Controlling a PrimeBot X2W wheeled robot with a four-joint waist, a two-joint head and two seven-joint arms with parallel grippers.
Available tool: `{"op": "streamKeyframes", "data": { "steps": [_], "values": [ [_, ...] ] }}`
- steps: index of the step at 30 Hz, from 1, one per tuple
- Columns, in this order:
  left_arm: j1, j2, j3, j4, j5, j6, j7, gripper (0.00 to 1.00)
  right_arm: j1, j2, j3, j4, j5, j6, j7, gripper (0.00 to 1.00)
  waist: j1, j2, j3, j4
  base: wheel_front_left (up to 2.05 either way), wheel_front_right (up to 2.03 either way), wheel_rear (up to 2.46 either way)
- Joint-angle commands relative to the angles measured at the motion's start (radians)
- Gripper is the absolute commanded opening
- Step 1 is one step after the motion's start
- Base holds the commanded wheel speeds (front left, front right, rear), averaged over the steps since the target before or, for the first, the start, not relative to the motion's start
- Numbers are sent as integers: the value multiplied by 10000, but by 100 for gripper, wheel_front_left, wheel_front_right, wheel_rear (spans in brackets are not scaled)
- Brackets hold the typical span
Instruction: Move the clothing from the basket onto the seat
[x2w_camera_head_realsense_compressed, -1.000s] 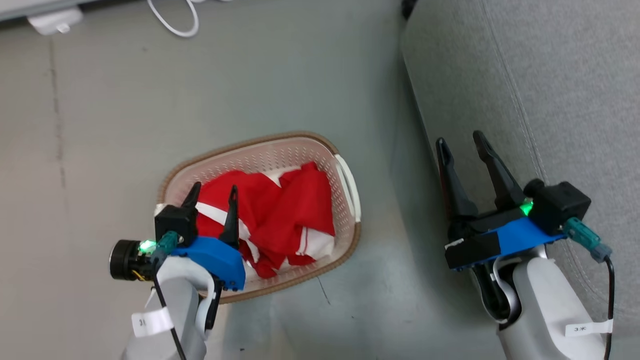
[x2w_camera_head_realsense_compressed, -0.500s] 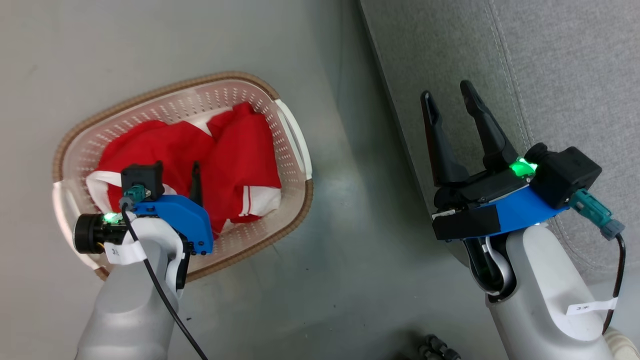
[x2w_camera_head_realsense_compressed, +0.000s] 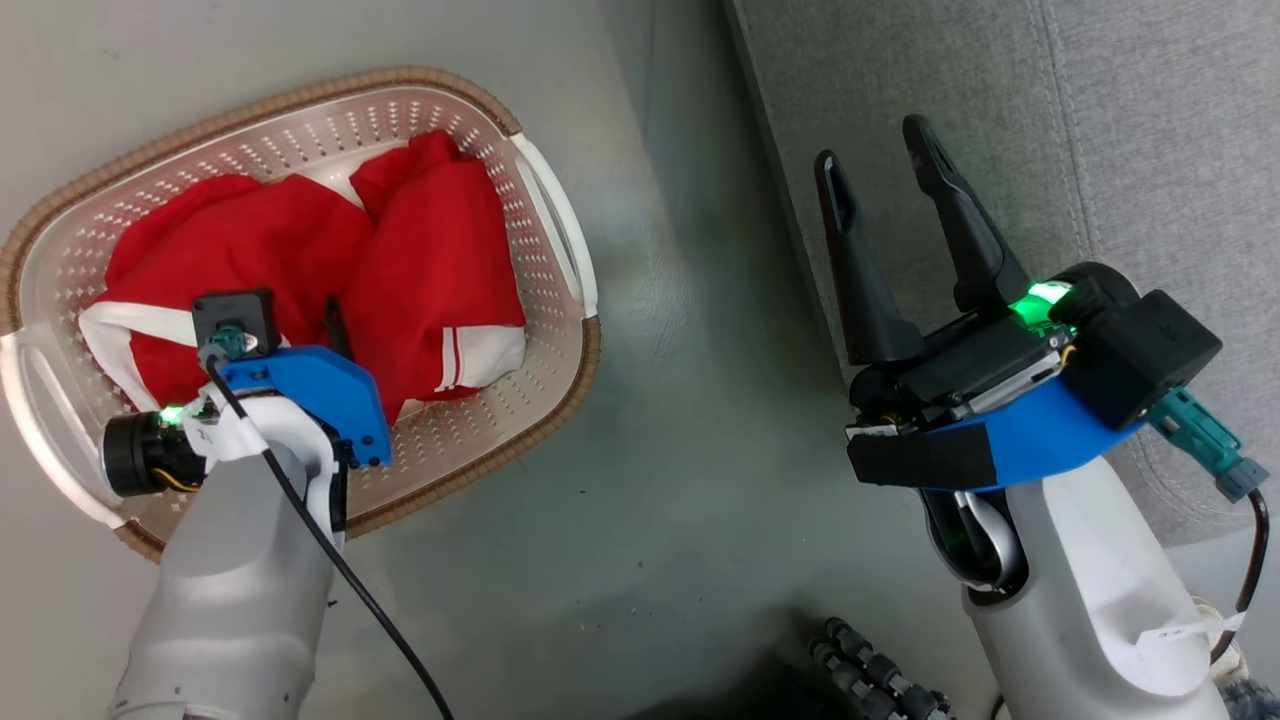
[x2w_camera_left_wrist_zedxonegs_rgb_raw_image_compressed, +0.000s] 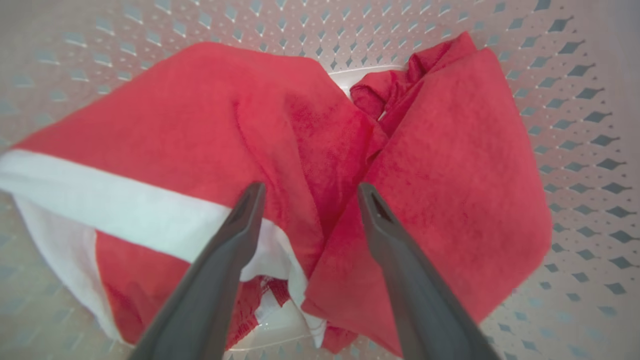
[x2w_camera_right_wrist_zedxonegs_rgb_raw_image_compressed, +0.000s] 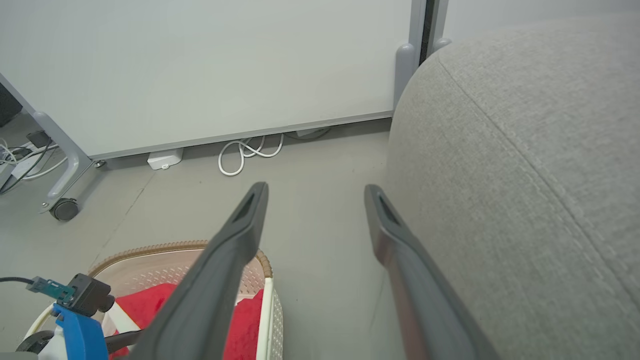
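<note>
inside one basket, two red garments, left fingers released, right fingers released

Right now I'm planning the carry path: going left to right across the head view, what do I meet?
white basket handle → clothing → second white handle → bare floor → seat
</note>
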Motion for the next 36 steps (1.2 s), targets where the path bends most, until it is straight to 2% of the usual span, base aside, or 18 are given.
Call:
{"op": "streamKeyframes", "data": {
  "steps": [1, 16, 17, 18, 19, 21, 36],
  "values": [
    [-270, 48, 84, 93, -100, 144, -26, 100, -6, -18, 44, -95, 6, 5, -55, 100, -1, 1, 153, -3, 0, 0, 0],
    [-1162, 218, 220, 953, -401, 698, 115, 100, 208, -18, 267, -354, 188, 5, -56, 100, -1, 1, 808, -178, 0, 0, 0],
    [-1196, 218, 207, 1013, -405, 699, 155, 88, 215, -18, 274, -366, 204, 5, -56, 100, -1, 1, 831, -182, 0, 0, 0],
    [-1236, 232, 190, 1061, -396, 705, 177, 56, 230, -18, 288, -374, 215, 5, -56, 100, -1, 1, 851, -187, 0, 0, 0],
    [-1288, 249, 171, 1093, -399, 701, 172, 41, 244, -18, 298, -383, 229, 5, -56, 100, -1, 1, 870, -189, 0, 0, 0],
    [-1338, 248, 142, 1150, -426, 708, 179, 0, 277, -18, 306, -393, 231, 5, -57, 100, -1, 1, 887, -176, 0, 0, 0],
    [-1454, 251, 40, 1410, -674, 639, -11, 0, 208, -18, 382, -305, 315, 5, -57, 100, -1, 1, 867, -162, 0, 0, 0]
  ]
}}
